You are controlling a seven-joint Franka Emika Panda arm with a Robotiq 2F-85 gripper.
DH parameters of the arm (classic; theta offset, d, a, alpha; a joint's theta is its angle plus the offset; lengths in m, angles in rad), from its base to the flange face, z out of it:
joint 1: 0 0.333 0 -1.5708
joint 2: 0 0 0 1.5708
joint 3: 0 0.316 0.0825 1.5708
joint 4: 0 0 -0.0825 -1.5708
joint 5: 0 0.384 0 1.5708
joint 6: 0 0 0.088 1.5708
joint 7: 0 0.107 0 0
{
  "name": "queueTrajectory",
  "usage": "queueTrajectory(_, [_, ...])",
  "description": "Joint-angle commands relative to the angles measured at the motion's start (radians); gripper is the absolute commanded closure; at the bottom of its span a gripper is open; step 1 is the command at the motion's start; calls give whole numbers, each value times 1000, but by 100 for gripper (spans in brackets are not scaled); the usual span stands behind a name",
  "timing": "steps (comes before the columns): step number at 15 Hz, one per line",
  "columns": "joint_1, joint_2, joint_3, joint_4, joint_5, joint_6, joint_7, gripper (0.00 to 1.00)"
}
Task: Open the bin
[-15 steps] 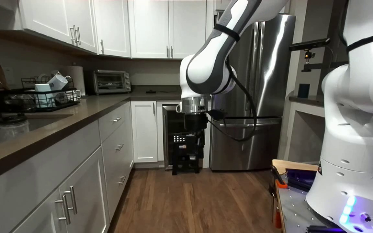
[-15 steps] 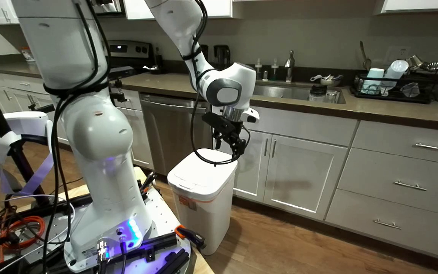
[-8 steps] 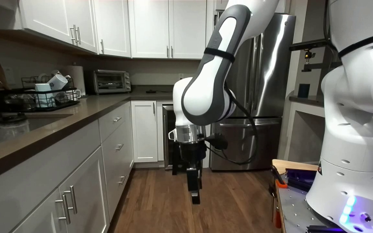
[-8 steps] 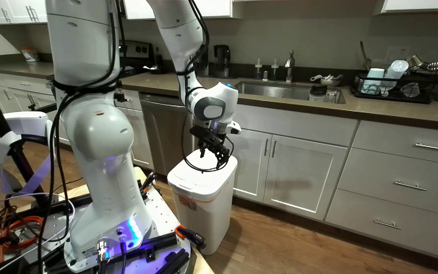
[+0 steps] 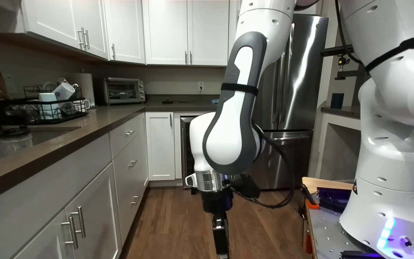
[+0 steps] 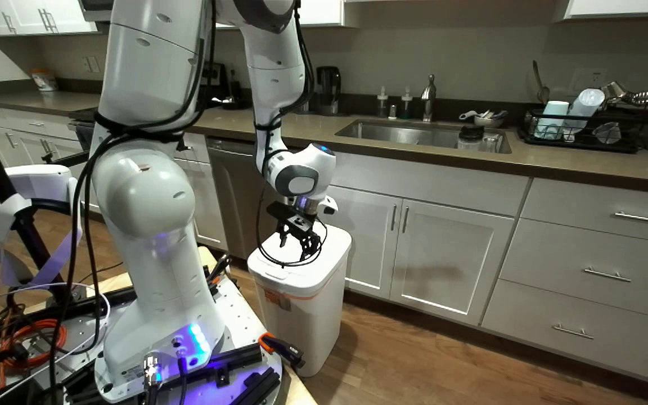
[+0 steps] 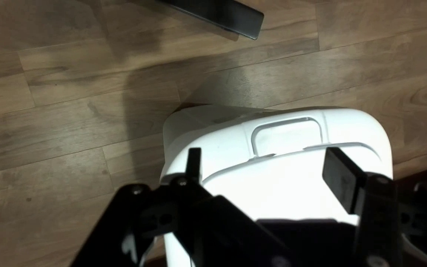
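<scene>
The bin is tall and white, with a shut lid (image 6: 332,239), and stands on the floor beside the robot's table in an exterior view. The wrist view shows the lid (image 7: 272,189) from above, with a recessed tab (image 7: 287,137) near its front edge. My gripper (image 7: 268,170) is open and empty, its two black fingertips apart over the lid. In an exterior view the gripper (image 6: 297,244) points down above the lid; whether it touches cannot be told. In another exterior view the gripper (image 5: 221,235) reaches the lower edge and the bin is out of view.
White cabinets (image 6: 450,256) and a dishwasher (image 6: 239,197) stand behind the bin. The robot's table (image 6: 245,309) with a clamp (image 6: 282,349) is close to the bin's near side. A dark bar (image 7: 232,18) crosses the wrist view's top. A cable loops below the gripper.
The arm has come down and moved towards the robot's base side, bringing the gripper from above the lid's far edge to lower over its middle. The bin and lid have not moved.
</scene>
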Motion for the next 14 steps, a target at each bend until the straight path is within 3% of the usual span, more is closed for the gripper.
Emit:
queueTrajectory(1, [-31, 96, 48, 20, -41, 98, 0, 40])
queueTrajectory(2, [-29, 124, 54, 26, -59, 125, 8, 53])
queueTrajectory(3, [-22, 151, 54, 30, -84, 153, 19, 60])
queueTrajectory(8, [-15, 304, 62, 76, -214, 247, 71, 77])
queueTrajectory(14, [3, 399, 48, 141, -312, 245, 138, 65])
